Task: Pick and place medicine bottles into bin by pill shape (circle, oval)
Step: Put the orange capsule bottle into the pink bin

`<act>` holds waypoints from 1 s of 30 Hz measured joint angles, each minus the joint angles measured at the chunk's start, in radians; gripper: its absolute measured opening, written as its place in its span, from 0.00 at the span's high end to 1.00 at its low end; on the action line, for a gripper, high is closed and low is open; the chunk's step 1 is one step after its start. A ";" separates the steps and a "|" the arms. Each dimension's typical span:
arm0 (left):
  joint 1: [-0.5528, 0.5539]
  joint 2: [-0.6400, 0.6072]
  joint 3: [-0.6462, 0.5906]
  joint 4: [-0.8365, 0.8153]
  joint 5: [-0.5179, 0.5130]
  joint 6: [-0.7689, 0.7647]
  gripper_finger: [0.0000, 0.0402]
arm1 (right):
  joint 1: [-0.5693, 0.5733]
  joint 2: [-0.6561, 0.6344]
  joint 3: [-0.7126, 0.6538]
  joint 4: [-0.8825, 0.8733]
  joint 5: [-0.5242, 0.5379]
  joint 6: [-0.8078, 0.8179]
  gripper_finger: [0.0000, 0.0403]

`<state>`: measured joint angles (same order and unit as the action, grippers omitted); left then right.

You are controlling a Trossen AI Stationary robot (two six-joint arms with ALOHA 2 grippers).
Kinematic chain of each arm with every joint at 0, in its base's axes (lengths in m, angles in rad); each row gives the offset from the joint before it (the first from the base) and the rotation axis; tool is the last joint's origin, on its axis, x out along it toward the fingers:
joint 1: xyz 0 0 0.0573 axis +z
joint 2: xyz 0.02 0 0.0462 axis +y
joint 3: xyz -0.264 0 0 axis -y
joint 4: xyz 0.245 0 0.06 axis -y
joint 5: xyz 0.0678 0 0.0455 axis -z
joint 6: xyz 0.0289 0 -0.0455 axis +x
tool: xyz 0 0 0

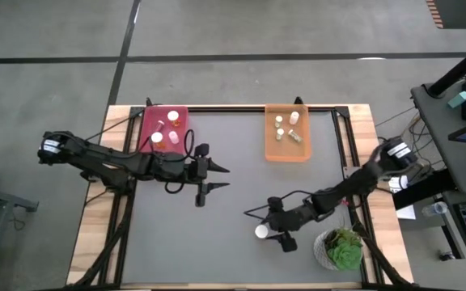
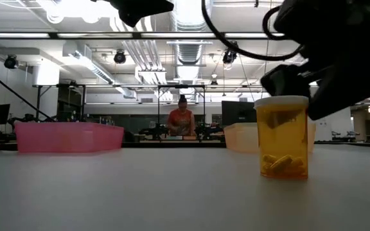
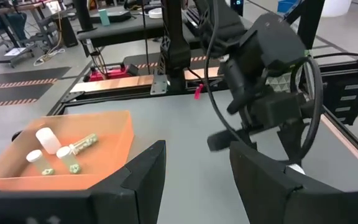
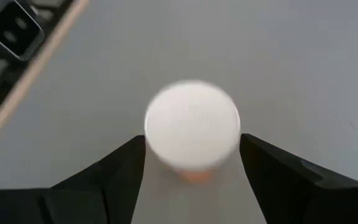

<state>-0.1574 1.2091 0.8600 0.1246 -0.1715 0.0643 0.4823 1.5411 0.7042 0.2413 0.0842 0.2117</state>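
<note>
A medicine bottle (image 2: 282, 138), amber with a white round cap (image 4: 191, 127) and pills inside, stands upright on its base on the grey table, near the front right. My right gripper (image 4: 191, 149) is open and slants down over it, one finger on each side of the cap (image 1: 261, 232), with no touch that I can see. My left gripper (image 1: 217, 178) hovers open and empty (image 3: 194, 171) over the table's middle left. Several more bottles lie in the pink bin (image 1: 164, 129) and the orange bin (image 1: 288, 133).
A green plant in a white pot (image 1: 342, 249) stands close in front of my right arm, near the front right corner. The two bins sit along the far edge. A person (image 2: 181, 120) is in the room behind the table.
</note>
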 joint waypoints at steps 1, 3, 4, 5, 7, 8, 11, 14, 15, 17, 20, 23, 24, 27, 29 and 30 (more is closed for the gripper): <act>0.000 -0.001 0.000 0.000 0.000 0.000 0.59 | -0.010 0.015 -0.004 0.039 -0.024 -0.004 0.38; 0.000 -0.002 0.000 0.000 0.000 0.003 0.59 | -0.026 0.041 -0.006 0.094 -0.077 -0.014 0.39; 0.000 -0.002 0.000 0.000 0.000 0.004 0.59 | -0.034 0.054 -0.006 0.112 -0.099 -0.015 0.39; 0.000 -0.002 0.000 0.000 0.000 0.004 0.59 | -0.042 0.065 -0.006 0.127 -0.122 -0.018 0.39; 0.000 -0.002 0.000 0.000 0.000 0.004 0.59 | -0.056 0.082 -0.007 0.151 -0.161 -0.023 0.40; 0.000 -0.001 0.000 0.000 0.000 0.004 0.59 | -0.061 0.087 -0.007 0.162 -0.176 -0.026 0.41; 0.000 -0.001 0.000 0.000 0.000 0.004 0.59 | -0.074 0.097 -0.007 0.180 -0.211 -0.031 0.44; 0.000 -0.001 0.000 0.000 0.000 0.004 0.59 | -0.076 0.097 -0.007 0.184 -0.223 -0.041 0.48; 0.000 -0.001 0.000 0.000 0.000 0.004 0.59 | -0.076 0.095 -0.007 0.183 -0.223 -0.043 0.50; 0.000 -0.001 0.000 0.000 0.000 0.004 0.59 | -0.075 0.091 -0.007 0.184 -0.224 -0.048 0.52; 0.000 0.000 -0.001 -0.001 0.000 0.004 0.59 | -0.075 0.086 -0.007 0.179 -0.223 -0.048 0.55; 0.000 0.000 -0.001 -0.002 0.000 0.007 0.59 | -0.079 0.069 -0.007 0.161 -0.221 -0.049 0.55; 0.000 0.000 -0.002 -0.003 0.002 0.017 0.59 | -0.083 0.057 -0.008 0.147 -0.216 -0.050 0.55; 0.000 0.000 -0.017 -0.003 0.046 0.046 0.59 | -0.110 0.005 -0.008 0.095 -0.184 -0.049 0.55; 0.000 0.000 -0.036 -0.001 0.077 0.048 0.59 | -0.136 -0.035 -0.008 0.056 -0.143 -0.054 0.55; 0.000 0.000 -0.047 -0.002 0.080 0.048 0.59 | -0.151 -0.055 -0.005 0.031 -0.113 -0.062 0.55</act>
<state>-0.1578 1.2087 0.8128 0.1226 -0.0913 0.1123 0.3311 1.4857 0.6995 0.2718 -0.0283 0.1495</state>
